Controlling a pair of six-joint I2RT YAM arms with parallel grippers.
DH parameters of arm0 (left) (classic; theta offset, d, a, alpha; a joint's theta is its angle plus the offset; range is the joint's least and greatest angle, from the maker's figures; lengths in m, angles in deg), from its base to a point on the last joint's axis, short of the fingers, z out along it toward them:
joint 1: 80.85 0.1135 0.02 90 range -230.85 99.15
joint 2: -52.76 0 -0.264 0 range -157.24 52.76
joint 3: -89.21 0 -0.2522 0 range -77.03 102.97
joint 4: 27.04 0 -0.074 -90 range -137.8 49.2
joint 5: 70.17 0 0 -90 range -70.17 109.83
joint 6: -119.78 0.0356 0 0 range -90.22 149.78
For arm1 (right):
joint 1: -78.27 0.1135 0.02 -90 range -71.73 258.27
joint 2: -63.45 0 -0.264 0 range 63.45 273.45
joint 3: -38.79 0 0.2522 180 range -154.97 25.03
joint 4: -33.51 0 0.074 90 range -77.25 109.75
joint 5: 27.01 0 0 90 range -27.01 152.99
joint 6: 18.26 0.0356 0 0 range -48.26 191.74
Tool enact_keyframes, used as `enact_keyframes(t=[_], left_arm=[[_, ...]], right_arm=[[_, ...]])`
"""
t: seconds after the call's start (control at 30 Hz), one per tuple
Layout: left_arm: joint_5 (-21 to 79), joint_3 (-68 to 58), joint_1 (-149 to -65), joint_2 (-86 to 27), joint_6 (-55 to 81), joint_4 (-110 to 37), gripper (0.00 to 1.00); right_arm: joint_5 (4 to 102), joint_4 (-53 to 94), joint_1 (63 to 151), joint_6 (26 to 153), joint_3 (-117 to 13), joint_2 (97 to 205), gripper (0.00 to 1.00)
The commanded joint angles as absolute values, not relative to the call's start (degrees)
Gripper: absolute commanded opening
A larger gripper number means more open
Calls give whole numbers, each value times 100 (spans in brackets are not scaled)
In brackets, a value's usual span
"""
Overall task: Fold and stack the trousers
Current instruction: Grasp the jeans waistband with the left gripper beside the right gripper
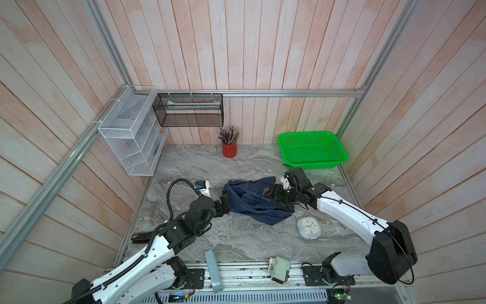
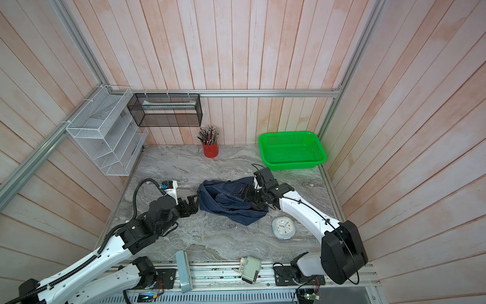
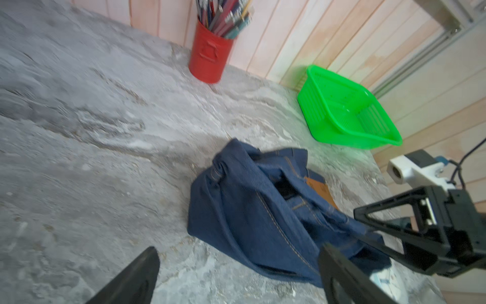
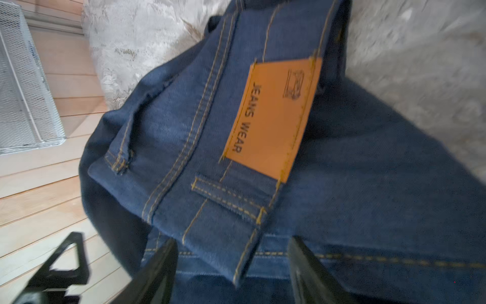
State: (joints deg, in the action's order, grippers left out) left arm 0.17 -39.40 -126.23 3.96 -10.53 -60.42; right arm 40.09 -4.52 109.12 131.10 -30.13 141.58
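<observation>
Across the marble tabletop (image 1: 210,237), the trousers (image 1: 252,205) are bunched at centre, stretched from 9 to 3 o'clock. The left gripper (image 1: 224,204) is held spread and empty just beside the 9 o'clock edge. The right gripper (image 4: 231,252) is set nearer, jaws parted astride the waistband fold by the tan patch (image 4: 273,118).

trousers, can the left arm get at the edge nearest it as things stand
Probably yes: the left hand is open right beside the bunched edge of the trousers, with nothing between them. The right hand is over the waistband side, out of its path.
</observation>
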Motion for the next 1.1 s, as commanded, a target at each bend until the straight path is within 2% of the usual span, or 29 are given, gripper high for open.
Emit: enact_keyframes(t=[0.0,0.17,0.47,0.63,0.8,0.9,1.0,1.07], left_arm=[[334,-4063,-12937,121,-1633,-5292,96],[426,-4004,-13281,-443,-1904,-4624,96],[374,-3896,-13301,-1109,-2163,-3975,96],[254,-3783,-13292,-1421,-2169,-3796,93],[275,-3609,-13243,-1707,-2050,-3681,82],[326,-3502,-13173,-1892,-1957,-3683,72],[439,-3489,-13047,-1955,-1904,-3676,58],[544,-3488,-12969,-1958,-1841,-3675,44]], right_arm=[[3272,437,10783,14042,-2753,13992,67],[2868,1111,10726,14598,-2364,14031,67],[2857,1743,10603,15104,-2034,14088,61],[2688,1974,10628,15460,-1778,13991,63],[2660,2019,10666,15572,-1573,13843,67],[2675,2217,10657,15688,-1433,13885,67],[2687,2530,10657,15851,-1335,14010,65],[2694,2760,10638,15943,-1322,14115,62]])
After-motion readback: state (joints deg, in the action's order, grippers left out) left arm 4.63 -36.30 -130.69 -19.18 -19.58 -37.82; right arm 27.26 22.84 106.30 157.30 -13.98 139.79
